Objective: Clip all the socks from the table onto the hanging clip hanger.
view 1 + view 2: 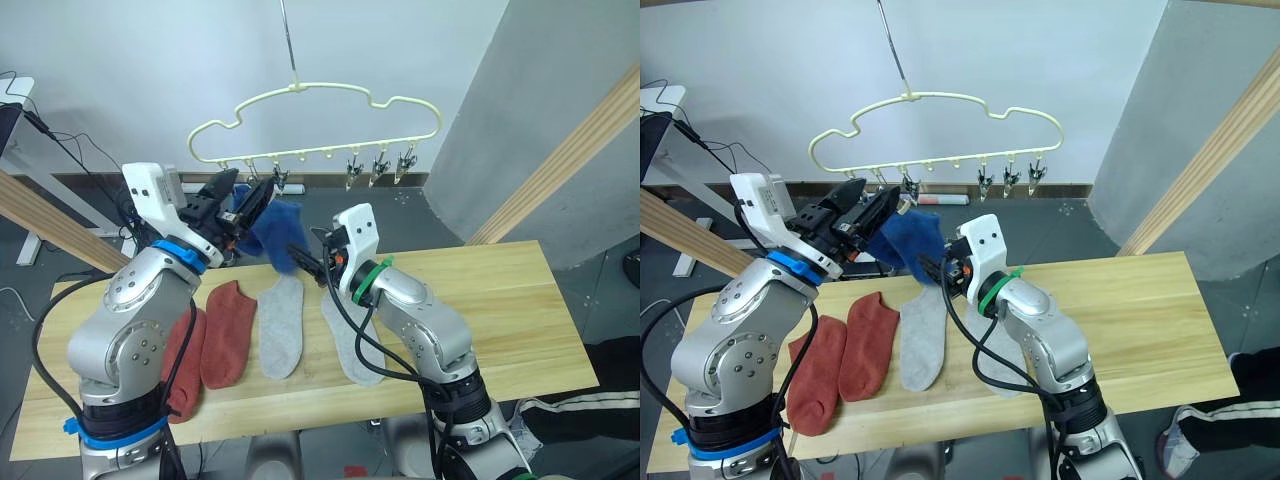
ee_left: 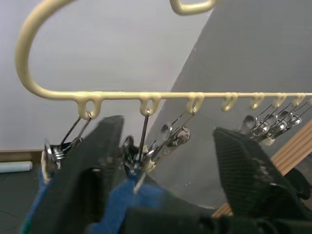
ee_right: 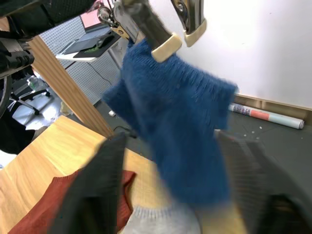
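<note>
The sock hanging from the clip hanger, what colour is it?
Blue sock, clearest in the right wrist view.

A blue sock (image 1: 912,238) hangs from the pale-yellow clip hanger (image 1: 940,130); rust-red socks (image 1: 845,355) and light grey socks (image 1: 922,340) lie on the pale wood tabletop (image 1: 1140,320).

Silver arms, black cables, blue left wrist band, green right.

Wooden beam (image 1: 585,140) leaning right; paper roll (image 3: 270,116) on floor by wall.
</note>
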Controlling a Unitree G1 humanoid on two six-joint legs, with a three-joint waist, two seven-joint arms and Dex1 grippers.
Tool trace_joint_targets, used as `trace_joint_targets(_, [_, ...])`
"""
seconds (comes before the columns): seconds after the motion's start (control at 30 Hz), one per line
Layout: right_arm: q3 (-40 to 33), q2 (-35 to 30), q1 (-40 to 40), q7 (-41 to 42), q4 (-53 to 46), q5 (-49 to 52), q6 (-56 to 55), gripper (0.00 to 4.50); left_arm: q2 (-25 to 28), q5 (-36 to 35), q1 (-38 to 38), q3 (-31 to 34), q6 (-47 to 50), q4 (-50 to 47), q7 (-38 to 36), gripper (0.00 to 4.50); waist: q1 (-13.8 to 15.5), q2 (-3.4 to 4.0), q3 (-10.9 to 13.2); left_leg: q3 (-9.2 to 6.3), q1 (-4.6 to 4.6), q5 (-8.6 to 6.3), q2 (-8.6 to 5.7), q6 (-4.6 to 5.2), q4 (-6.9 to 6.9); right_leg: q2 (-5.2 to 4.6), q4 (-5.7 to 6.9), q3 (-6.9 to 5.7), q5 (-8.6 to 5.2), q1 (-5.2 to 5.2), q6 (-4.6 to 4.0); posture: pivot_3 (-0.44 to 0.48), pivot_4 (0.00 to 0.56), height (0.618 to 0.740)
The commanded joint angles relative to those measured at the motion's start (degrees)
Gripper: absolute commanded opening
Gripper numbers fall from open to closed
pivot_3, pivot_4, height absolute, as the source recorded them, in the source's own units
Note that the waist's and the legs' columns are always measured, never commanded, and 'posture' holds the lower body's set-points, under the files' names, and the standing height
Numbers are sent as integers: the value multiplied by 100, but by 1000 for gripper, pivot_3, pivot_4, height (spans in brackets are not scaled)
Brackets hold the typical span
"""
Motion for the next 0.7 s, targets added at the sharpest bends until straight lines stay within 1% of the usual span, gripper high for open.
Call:
trace_joint_targets(0.03, [165,-104,-40,49,-122,-48,28,3354,108,210,193,133,-280,-316,5,3385,0,0,0,0,0,0,0,0,0,0,0,0,0,0,0,-93,291,740])
trace_joint_targets(0.1, [291,-399,49,166,-250,-136,25,3354,217,501,369,63,-546,-369,-121,3385,0,-1,-1,0,0,0,0,0,0,0,0,0,0,0,0,-94,291,740])
trace_joint_targets(0.27, [406,-1287,461,561,-1043,-55,191,3354,339,1322,897,-343,-1253,-567,-316,3385,31,-2,-1,1,-1,0,-4,0,-3,-4,-4,2,0,0,0,-102,294,740])
trace_joint_targets(0.37, [184,-2047,860,1044,-1868,207,298,3354,122,1779,1167,-682,-1703,-671,-238,3385,36,-2,-2,3,-1,0,-5,0,-2,-4,-5,5,0,0,1,-111,296,740])
trace_joint_targets(0.53, [-224,-3077,1319,1786,-2637,624,24,3354,-236,2233,1319,-1073,-2166,-583,-173,3385,37,-4,-3,3,2,0,-7,1,0,-2,-4,6,-1,4,2,-122,298,740])
trace_joint_targets(0.57, [-297,-3185,1377,1872,-2715,715,-8,3354,-270,2278,1344,-1132,-2214,-568,-208,3385,31,-5,-4,3,4,0,-6,1,0,0,-4,6,-1,6,2,-122,298,740])
trace_joint_targets(0.6, [-530,-3292,1457,1946,-2826,928,70,3354,-364,2381,1346,-1280,-2302,-530,-192,3385,23,-6,-4,4,5,0,-6,2,1,1,-4,6,-2,7,3,-151,298,740])
trace_joint_targets(0.67, [-859,-3416,1558,2010,-2971,1246,213,3354,-509,2572,1350,-1493,-2445,-476,-141,3385,1,-6,-4,5,5,1,-6,3,1,3,-3,10,-2,7,3,-151,298,740])
trace_joint_targets(0.7, [-1014,-3457,1618,1996,-3037,1388,292,3354,-599,2749,1361,-1615,-2542,-423,-61,3385,-6,-6,-4,6,5,1,-5,4,4,4,-3,10,-2,9,4,-165,299,740])
